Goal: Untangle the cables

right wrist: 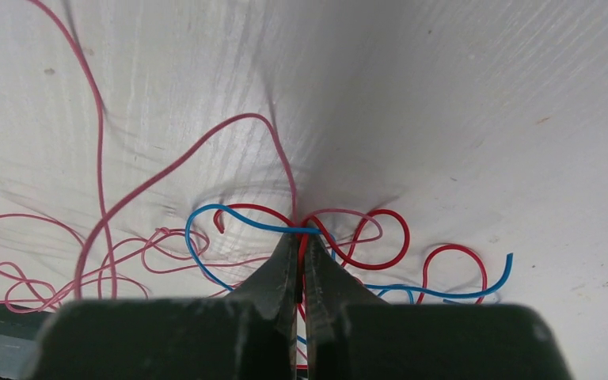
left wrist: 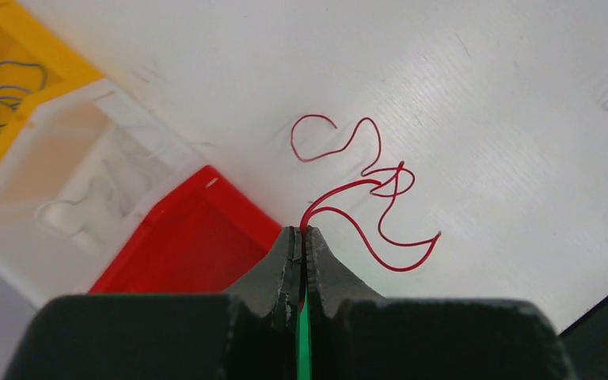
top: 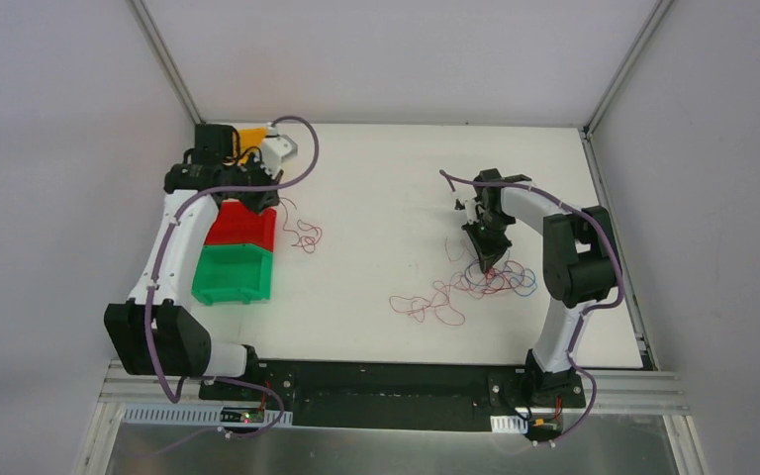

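Note:
My left gripper (top: 260, 198) is shut on a thin red cable (left wrist: 380, 190) partway along, by the right rim of the red bin; in the left wrist view its fingertips (left wrist: 302, 231) pinch a bend of the cable. The cable curls loosely on the white table (top: 302, 234). My right gripper (top: 486, 261) is down on the tangle (top: 500, 280) of red, blue and pink cables. In the right wrist view it (right wrist: 301, 236) is shut on a red cable (right wrist: 380, 237) where a blue cable (right wrist: 206, 218) crosses. Pink loops (right wrist: 63, 261) trail left of it.
A red bin (top: 242, 226) and a green bin (top: 235, 274) stand on the left, with a yellow bin (top: 250, 137) and a white bin (top: 283, 148) behind them. The yellow bin (left wrist: 16, 71) holds blue wires. Loose reddish loops (top: 427, 305) lie left of the tangle.

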You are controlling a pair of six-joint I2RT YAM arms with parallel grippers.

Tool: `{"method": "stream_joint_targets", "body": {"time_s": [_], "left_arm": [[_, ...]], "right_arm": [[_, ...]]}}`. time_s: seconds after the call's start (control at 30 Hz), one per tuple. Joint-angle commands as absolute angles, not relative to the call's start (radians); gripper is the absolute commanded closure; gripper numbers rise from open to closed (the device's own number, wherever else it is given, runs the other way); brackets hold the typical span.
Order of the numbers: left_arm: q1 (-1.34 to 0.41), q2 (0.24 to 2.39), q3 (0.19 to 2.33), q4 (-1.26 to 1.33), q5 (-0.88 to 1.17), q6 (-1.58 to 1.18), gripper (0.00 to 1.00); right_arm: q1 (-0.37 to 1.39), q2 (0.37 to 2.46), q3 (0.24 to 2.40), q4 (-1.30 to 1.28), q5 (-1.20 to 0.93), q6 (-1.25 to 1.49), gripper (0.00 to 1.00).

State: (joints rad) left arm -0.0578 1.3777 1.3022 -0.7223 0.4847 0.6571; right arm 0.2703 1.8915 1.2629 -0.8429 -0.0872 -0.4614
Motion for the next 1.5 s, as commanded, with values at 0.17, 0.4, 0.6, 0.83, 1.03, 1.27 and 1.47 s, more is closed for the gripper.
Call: {"method": "stream_joint_targets", "body": {"time_s": [0.17,0.4,0.6,0.83,1.03,1.27,1.47], "left_arm": [[0.273,1.404,1.642,-0.888,0.687,0.55,1.0],[0.475,1.484,1.832,-0.897,0.786,0.454,1.0],[0.535,1.54,1.811,-0.896,0.729,0.505,1.0],[0.537,1.601,1.727,-0.894,0.715,0.569,1.0],[0.493,1.614,1.578,-0.871,0.672,0.621,0.98],[0.476,1.607,1.502,-0.873,0.644,0.621,0.45],[0.355,1.513,1.428,-0.873,0.822,0.599,0.33]], "right_arm": [[0.266,1.894,1.306,-0.857,-0.105,-0.453,1.0],[0.265,1.901,1.301,-0.859,-0.115,-0.454,1.0],[0.267,1.898,1.298,-0.859,-0.118,-0.459,1.0],[0.267,1.899,1.31,-0.873,-0.145,-0.466,1.0],[0.266,1.894,1.327,-0.895,-0.202,-0.473,1.0],[0.26,1.873,1.361,-0.949,-0.371,-0.513,1.0],[0.273,1.91,1.484,-0.942,-0.579,-0.457,1.0]]}}
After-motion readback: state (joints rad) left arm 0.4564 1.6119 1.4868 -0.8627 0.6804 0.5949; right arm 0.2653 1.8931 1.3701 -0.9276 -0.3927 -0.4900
